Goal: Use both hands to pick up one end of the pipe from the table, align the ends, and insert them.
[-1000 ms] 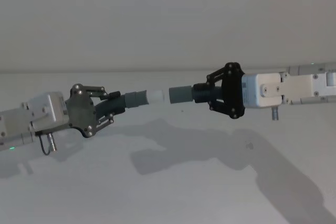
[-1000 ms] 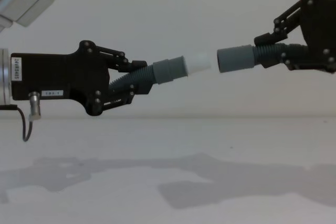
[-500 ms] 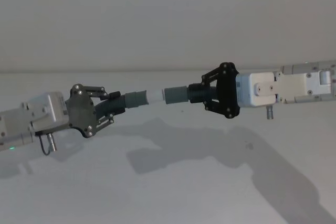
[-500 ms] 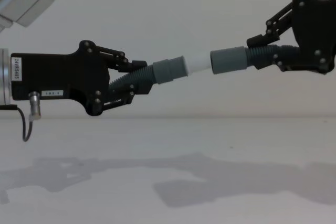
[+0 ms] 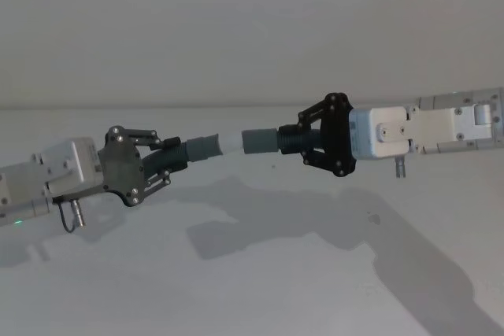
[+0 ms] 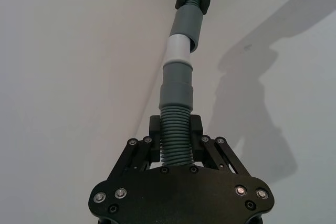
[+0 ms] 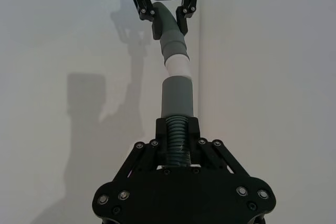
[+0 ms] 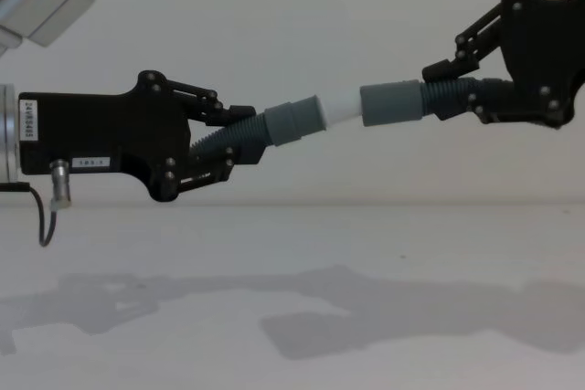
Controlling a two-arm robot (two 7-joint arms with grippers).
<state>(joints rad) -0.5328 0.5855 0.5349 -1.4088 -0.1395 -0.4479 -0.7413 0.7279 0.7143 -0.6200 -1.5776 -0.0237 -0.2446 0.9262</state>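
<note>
Both pipe pieces are held in the air above the white table [image 5: 252,273]. My left gripper [image 5: 169,161] [image 8: 236,142] [image 6: 176,148] is shut on the ribbed middle of the left pipe piece [image 5: 201,149] [image 8: 291,121] [image 6: 176,90]. Its white plug tip [image 5: 231,143] [image 8: 340,108] [image 6: 177,50] [image 7: 178,66] points right. My right gripper [image 5: 303,141] [image 8: 448,93] [image 7: 177,137] is shut on the right pipe piece, whose grey open cuff [image 5: 259,139] [image 8: 391,103] [image 7: 176,95] [image 6: 189,22] sits over the end of the white tip, partly covering it. The two pieces meet at a slight angle.
The arms' shadows [image 5: 260,226] fall on the bare table below. A plain wall [image 5: 252,29] stands behind.
My right gripper has moved left with its piece. The gap between the cuff and the white tip has shut, and the cuff now overlaps the tip. The left gripper has stayed still.
</note>
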